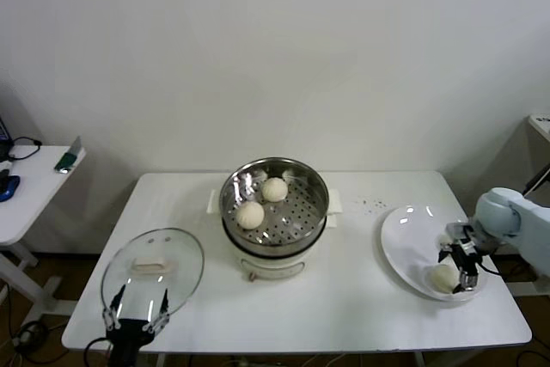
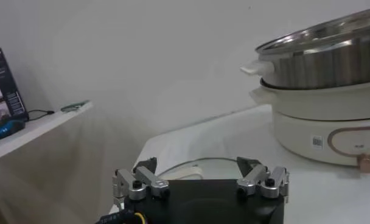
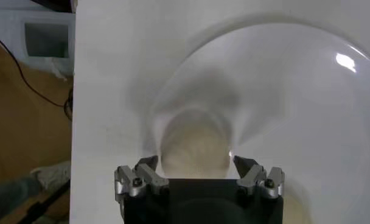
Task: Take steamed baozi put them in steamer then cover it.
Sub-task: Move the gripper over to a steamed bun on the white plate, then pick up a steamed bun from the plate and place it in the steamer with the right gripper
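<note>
Two steamed baozi (image 1: pixel 274 189) (image 1: pixel 250 214) lie on the perforated tray of the steamer (image 1: pixel 316 212), which stands uncovered at the table's middle. On the white plate (image 1: pixel 402 238) at the right, my right gripper (image 1: pixel 457 268) is down over a third baozi (image 1: pixel 442 278). In the right wrist view its fingers stand either side of that baozi (image 3: pixel 194 143) with small gaps, open. Another baozi (image 3: pixel 294 210) shows partly beside it. The glass cover (image 1: pixel 153 268) lies flat at the front left. My left gripper (image 1: pixel 136 311) waits open just in front of it.
A side table (image 1: pixel 34 186) with small devices stands off to the left. The steamer's cream base (image 2: pixel 319 122) rises beyond the cover (image 2: pixel 197 167) in the left wrist view. Small dark specks (image 1: pixel 369 204) lie behind the plate. The plate sits close to the table's right edge.
</note>
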Controlling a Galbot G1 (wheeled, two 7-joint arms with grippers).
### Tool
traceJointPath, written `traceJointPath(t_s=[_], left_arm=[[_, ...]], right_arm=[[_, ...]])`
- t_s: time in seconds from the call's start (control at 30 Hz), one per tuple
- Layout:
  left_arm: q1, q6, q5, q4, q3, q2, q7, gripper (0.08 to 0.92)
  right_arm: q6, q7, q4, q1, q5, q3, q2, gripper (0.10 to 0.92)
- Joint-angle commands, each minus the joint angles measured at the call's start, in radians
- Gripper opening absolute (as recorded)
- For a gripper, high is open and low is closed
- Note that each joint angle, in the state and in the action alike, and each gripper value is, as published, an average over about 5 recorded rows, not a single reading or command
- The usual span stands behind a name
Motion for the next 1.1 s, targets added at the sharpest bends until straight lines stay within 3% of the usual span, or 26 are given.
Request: traceJointPath(t_s=[0.03, 0.43, 0.73, 1.1], left_arm=[[0.004, -0.001, -0.001, -0.003, -0.004, -0.001, -0.001, 0.823], [0.016, -0.008, -0.009, -0.003, -0.013, -0.002, -0.002, 0.823], [0.015, -0.007, -0.007, -0.006, -0.009, -0.001, 0.001, 0.823], [0.033, -0.006, -0.001, -0.015, 0.002, -0.011, -0.004, 0.823]], right_arm=[[0.004, -0.005, -0.023, 0.028, 0.002, -0.045, 0.02, 0.788], [0.023, -0.008, -0.029, 0.082, 0.009, -0.092, 0.026, 0.714], [0.319, -0.048, 0.041, 0.419, -0.111, -0.291, 0.092, 0.704], [0.621, -0.076, 0.15, 0.845, -0.105, -0.434, 0.364, 0.712]])
